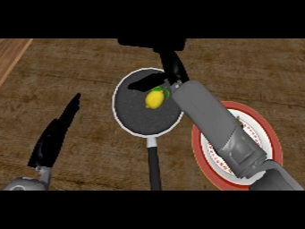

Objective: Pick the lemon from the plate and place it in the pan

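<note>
The lemon (154,99) lies inside the pan (129,116) near the frame's centre, toward the pan's upper right rim. The right hand (172,69) hangs just above it, over the pan's upper right edge, its fingers relaxed and holding nothing. The right forearm crosses the red-rimmed plate (268,134) at the lower right. The left hand (56,134) rests at the lower left, fingers straight. All sits on the brown wooden bench (62,67). No writing or label can be read anywhere.
</note>
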